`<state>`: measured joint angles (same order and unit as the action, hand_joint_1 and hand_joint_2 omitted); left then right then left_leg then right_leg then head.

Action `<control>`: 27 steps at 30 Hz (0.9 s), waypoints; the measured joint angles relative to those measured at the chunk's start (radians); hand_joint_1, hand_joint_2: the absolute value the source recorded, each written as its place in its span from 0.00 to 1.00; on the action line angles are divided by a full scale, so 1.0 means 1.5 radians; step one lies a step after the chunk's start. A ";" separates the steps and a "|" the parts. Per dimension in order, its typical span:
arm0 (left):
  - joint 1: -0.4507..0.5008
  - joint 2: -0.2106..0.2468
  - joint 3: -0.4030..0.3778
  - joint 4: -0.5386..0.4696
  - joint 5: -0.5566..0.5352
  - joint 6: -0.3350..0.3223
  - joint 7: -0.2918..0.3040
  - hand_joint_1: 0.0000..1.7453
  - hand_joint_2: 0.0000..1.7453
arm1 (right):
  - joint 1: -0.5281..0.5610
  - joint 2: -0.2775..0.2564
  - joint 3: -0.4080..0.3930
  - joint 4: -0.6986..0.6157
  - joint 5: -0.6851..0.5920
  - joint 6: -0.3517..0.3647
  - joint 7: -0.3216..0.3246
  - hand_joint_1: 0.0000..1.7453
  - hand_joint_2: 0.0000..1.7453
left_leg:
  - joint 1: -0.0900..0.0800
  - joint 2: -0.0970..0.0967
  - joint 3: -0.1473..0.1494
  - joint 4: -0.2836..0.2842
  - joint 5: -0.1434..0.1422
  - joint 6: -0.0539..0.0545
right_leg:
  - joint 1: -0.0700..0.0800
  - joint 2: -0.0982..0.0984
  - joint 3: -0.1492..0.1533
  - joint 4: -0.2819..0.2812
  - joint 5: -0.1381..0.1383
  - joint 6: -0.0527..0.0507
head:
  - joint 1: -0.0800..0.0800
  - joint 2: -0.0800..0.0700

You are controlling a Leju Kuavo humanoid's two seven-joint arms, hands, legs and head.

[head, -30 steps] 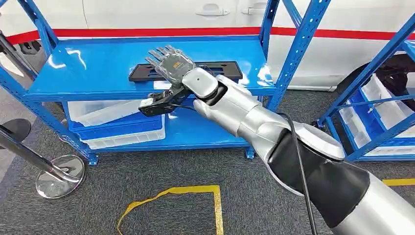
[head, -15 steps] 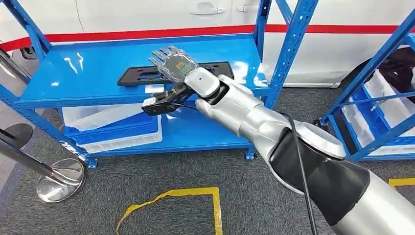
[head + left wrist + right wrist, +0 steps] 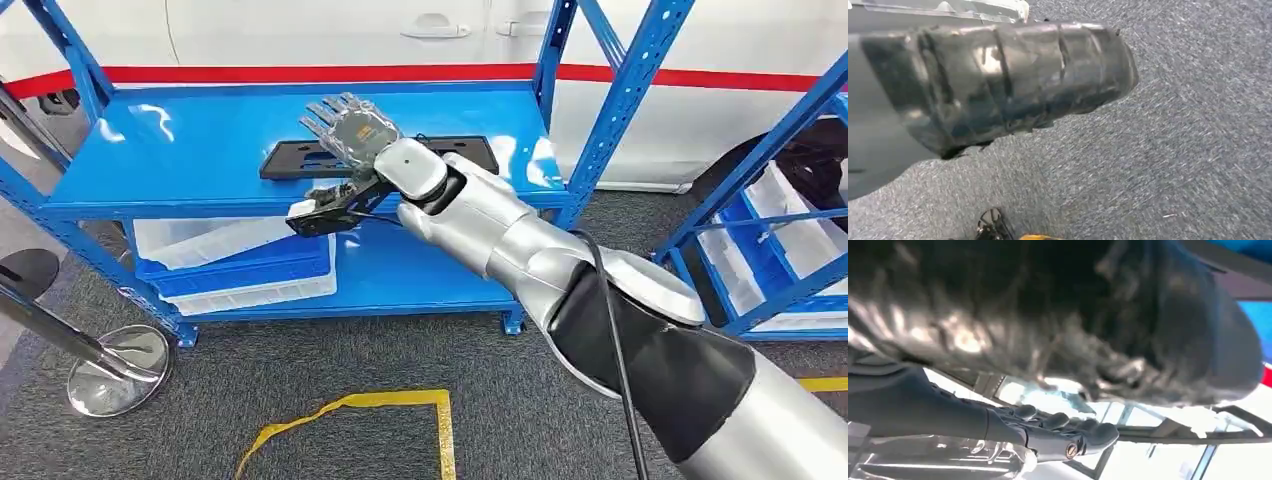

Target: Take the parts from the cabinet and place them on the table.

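A flat black part (image 3: 445,153) lies on the top shelf of the blue rack (image 3: 180,150). My right arm reaches forward to it. My right hand (image 3: 350,125) is stretched out flat over the middle of the part, fingers apart, holding nothing; whether it touches the part I cannot tell. The right wrist view has the thumb (image 3: 1048,435) and fingers extended beneath the grey ribbed cover. My left hand (image 3: 998,85) hangs over grey carpet, its ribbed cover in sight and its fingers hidden.
Blue and clear bins (image 3: 240,265) sit on the rack's lower shelf. A second blue rack (image 3: 770,230) with bins stands at the right. A stanchion base (image 3: 110,370) and yellow floor tape (image 3: 380,405) lie on the carpet. A white vehicle stands behind.
The whole picture swayed slightly as the camera moved. My right hand stays stretched over the black part, with no clear change in its fingers.
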<state>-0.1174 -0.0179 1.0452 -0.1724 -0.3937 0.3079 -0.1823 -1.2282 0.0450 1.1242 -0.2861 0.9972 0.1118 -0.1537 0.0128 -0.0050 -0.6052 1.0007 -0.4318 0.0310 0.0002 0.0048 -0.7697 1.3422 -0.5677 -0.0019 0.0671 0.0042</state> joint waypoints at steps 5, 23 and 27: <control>0.001 0.000 0.000 0.000 -0.002 0.001 0.002 0.00 0.00 | 0.001 -0.001 0.000 0.000 0.000 0.000 0.000 0.00 0.00 | -0.001 -0.005 0.010 0.011 -0.019 -0.008 | 0.001 0.001 0.079 -0.186 0.102 -0.012 | -0.001 0.000; 0.002 0.002 0.000 0.000 -0.005 0.007 0.006 0.00 0.00 | 0.003 -0.002 0.000 0.000 -0.010 -0.001 0.000 0.00 1.00 | -0.005 0.000 -0.018 0.008 0.009 -0.022 | 0.002 0.004 0.119 -0.210 0.077 -0.013 | -0.005 0.000; 0.001 0.002 0.000 0.000 -0.005 0.009 0.007 0.00 0.00 | 0.005 -0.004 0.000 0.000 -0.022 0.003 0.000 0.00 1.00 | 0.001 0.000 -0.003 -0.006 0.009 -0.006 | 0.002 0.003 0.107 -0.170 0.046 -0.001 | -0.004 0.000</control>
<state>-0.1157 -0.0145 1.0452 -0.1724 -0.4009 0.3208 -0.1713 -1.2214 0.0393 1.1242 -0.2861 0.9648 0.1167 -0.1541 0.0148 -0.0049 -0.6099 0.9924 -0.4180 0.0214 0.0032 0.0096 -0.6092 1.0874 -0.4991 -0.0030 0.0618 0.0042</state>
